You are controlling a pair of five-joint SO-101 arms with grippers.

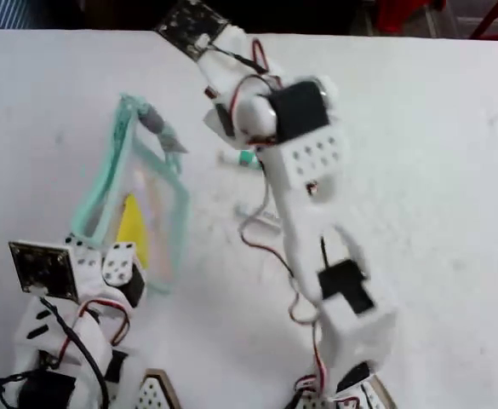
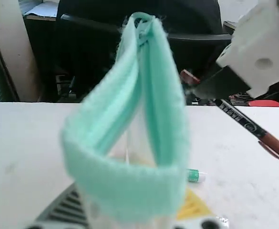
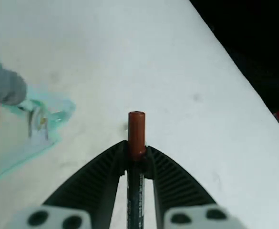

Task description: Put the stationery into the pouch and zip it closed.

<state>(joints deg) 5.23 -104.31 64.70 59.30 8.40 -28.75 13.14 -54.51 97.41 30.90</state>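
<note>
The long black pen with the brown cap (image 3: 136, 138) is hanging over the table's middle, toward the far edge, and the right gripper (image 3: 135, 155) is pinching it near the end opposite the cap. The pen is looking thin, light and slippery, so a tight hold there is fitting. The soft clear pouch with the mint green rim (image 1: 104, 183) is standing open toward the left edge, floppy, with the left gripper (image 1: 121, 266) pinching its near corner, and a small white stick with a green cap (image 1: 244, 159) is lying between them.
</note>
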